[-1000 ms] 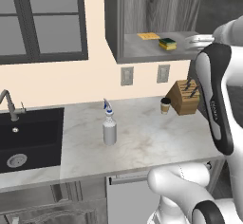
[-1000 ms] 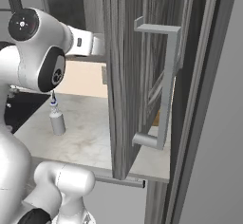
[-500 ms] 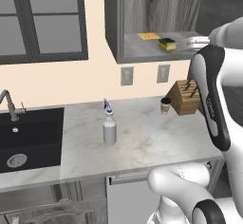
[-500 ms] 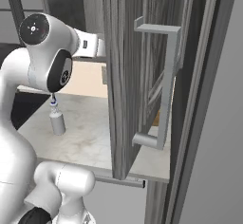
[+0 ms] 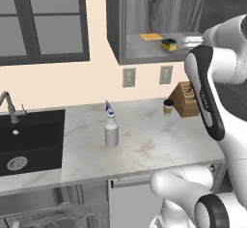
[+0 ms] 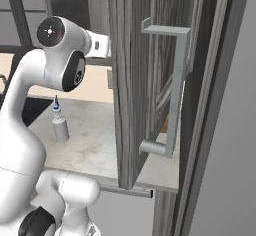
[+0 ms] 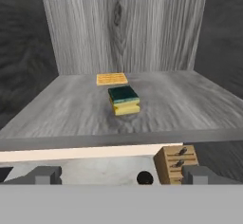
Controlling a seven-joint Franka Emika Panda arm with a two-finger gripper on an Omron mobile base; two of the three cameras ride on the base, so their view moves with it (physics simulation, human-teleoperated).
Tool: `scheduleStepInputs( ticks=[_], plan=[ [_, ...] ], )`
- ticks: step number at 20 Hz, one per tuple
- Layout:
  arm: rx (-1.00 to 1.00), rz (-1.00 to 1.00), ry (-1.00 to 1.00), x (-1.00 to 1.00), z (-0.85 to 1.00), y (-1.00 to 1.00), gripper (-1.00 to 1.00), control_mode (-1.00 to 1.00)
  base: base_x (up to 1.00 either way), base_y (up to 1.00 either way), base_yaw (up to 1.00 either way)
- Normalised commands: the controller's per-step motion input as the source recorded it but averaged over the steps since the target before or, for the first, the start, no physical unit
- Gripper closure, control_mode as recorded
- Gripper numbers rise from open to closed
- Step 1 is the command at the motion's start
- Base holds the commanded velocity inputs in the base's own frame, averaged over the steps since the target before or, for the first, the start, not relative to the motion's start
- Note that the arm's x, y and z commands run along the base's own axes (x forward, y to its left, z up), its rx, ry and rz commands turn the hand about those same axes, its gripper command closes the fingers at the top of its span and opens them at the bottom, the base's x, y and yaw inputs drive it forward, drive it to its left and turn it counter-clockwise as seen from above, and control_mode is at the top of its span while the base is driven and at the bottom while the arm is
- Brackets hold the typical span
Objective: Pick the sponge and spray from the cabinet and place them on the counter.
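The sponge (image 7: 124,100) lies flat on the cabinet's (image 7: 142,33) grey inner shelf (image 7: 61,111), green layer up, near the middle and well back from the front edge. In the hand view its long axis runs roughly front to back, turned a little off square, so 1 short yellow end faces the gripper (image 7: 121,175). That lie probably suits a grab across the narrow width, with 1 finger down each long side. Just behind it, close but seemingly apart, lies a thin flat yellow cloth (image 7: 112,79), which the fingers should stay clear of.

The gripper hangs in front of the shelf edge with its jaws wide open and empty, 1 fingertip (image 7: 45,174) at each lower corner of the hand view, the sponge roughly centred between them but further in. The approach looks lined up for a straight reach inward.

The spray (image 5: 111,131) stands upright on the counter (image 5: 144,145), to the right of the black sink (image 5: 29,140), nozzle uppermost; that half of the task looks done. Further right on the counter stand a small coffee cup (image 5: 168,107) and a wooden knife block (image 5: 185,99) below the cabinet.
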Motion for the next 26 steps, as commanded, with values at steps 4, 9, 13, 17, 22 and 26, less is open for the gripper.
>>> scheduleStepInputs(
  ticks=[4,9,13,17,22,26],
  plan=[
    [0.00,0.00,0.00,0.38,-0.01,-0.03,-1.00,-1.00,0.00,0.00,0.00],
    [0.00,0.00,0.01,0.37,-0.04,0.00,-1.00,-1.00,0.00,0.00,0.00],
    [0.00,0.00,0.01,0.37,-0.06,0.00,-1.00,-1.00,0.00,0.00,0.00],
    [0.00,0.00,0.00,0.34,-0.06,-0.02,-1.00,-1.00,0.00,0.00,0.00],
    [0.00,0.00,0.01,0.34,-0.07,-0.07,-1.00,-1.00,0.00,0.00,0.00],
    [0.00,0.00,0.00,0.34,-0.07,-0.08,-1.00,-1.00,0.00,0.00,0.00]
  ],
)
